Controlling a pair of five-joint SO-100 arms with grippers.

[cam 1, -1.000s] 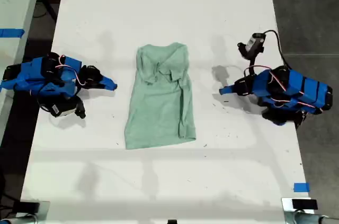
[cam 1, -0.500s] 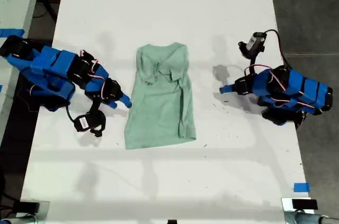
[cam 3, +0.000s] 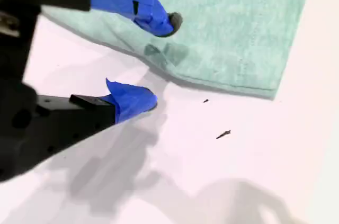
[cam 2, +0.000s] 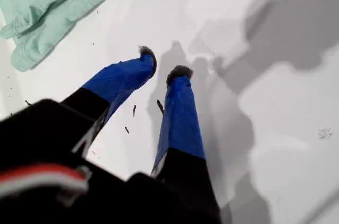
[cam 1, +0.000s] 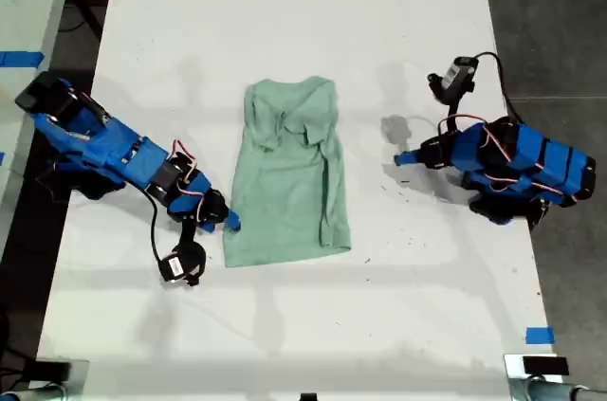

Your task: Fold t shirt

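The pale mint-green t shirt lies wrinkled and partly folded, lengthwise, mid-table in the exterior view. My second gripper is at the shirt's near corner on the exterior view's left. It stands open: one finger is over the cloth, the other is on the bare table just off the shirt's edge. My first gripper rests low on the exterior view's right, apart from the shirt. Its fingertips stand slightly apart with nothing between them, and the shirt shows off to one side.
The white table carries the shirt and both arms. Dark floor borders it on the exterior view's right. A blue tape mark sits near the front corner on that side. A second table with blue tape stands at the exterior view's left.
The second arm swung out from its folded rest toward the shirt and down to its near corner on the exterior view's left. The first arm stayed put.
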